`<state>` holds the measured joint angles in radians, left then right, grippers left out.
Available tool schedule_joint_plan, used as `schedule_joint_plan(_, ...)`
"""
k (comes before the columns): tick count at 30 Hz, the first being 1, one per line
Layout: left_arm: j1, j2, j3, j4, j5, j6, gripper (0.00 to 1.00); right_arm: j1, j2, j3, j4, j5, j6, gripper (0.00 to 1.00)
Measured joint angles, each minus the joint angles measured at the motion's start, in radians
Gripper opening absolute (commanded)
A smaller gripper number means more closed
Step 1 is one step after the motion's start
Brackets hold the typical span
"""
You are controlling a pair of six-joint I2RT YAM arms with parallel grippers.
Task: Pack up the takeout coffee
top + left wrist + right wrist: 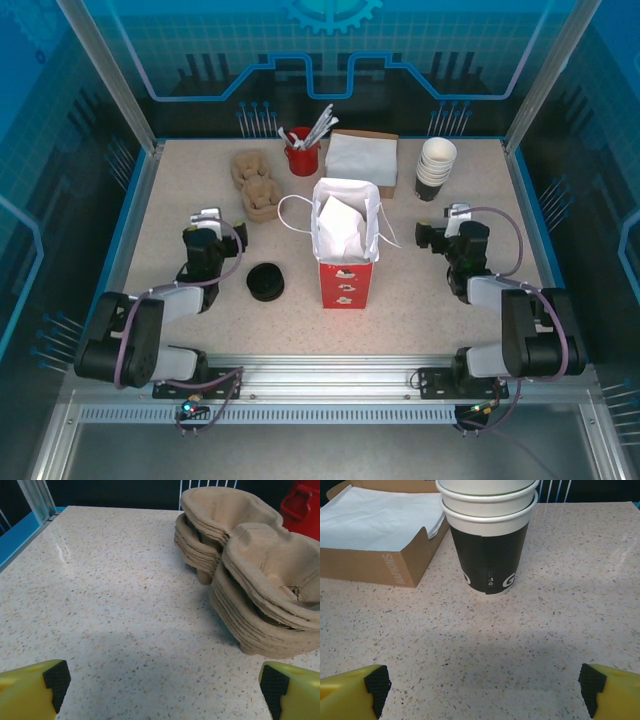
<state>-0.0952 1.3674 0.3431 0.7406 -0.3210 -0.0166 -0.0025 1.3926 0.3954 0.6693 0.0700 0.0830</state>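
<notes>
The takeout coffee is out of view. My left gripper [206, 215] rests low over the left part of the table, open, with bare tabletop between its yellow fingers [30, 692]; the left gripper [164, 690] faces a stack of brown pulp cup carriers [260, 590]. My right gripper [457, 212] is open on the right side. In its wrist view the right gripper [484, 690] holds nothing and points at a stack of dark-walled paper cups [490, 540] a short way ahead.
A white and red paper bag [345, 240] stands open mid-table. A black stack of lids [265, 282] sits left of it. At the back are cup carriers [255, 185], a red utensil holder [302, 152], a napkin box [362, 162] and the cup stack [436, 168].
</notes>
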Motion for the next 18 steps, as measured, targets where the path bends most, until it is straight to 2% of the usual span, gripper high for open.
schedule_joint_plan(8, 0.011, 0.131, 0.013, 0.076, 0.051, 0.023, 0.99, 0.030, 0.101, -0.005, 0.078, -0.024, -0.050, 1.00)
schedule_joint_plan(14, 0.063, 0.167, 0.028, 0.113, 0.098, 0.016, 0.99, 0.048, 0.107, 0.016, 0.072, -0.025, -0.070, 1.00)
schedule_joint_plan(18, 0.067, 0.171, 0.028, 0.130, 0.111, 0.016, 0.99, 0.048, 0.107, 0.018, 0.072, -0.026, -0.077, 1.00)
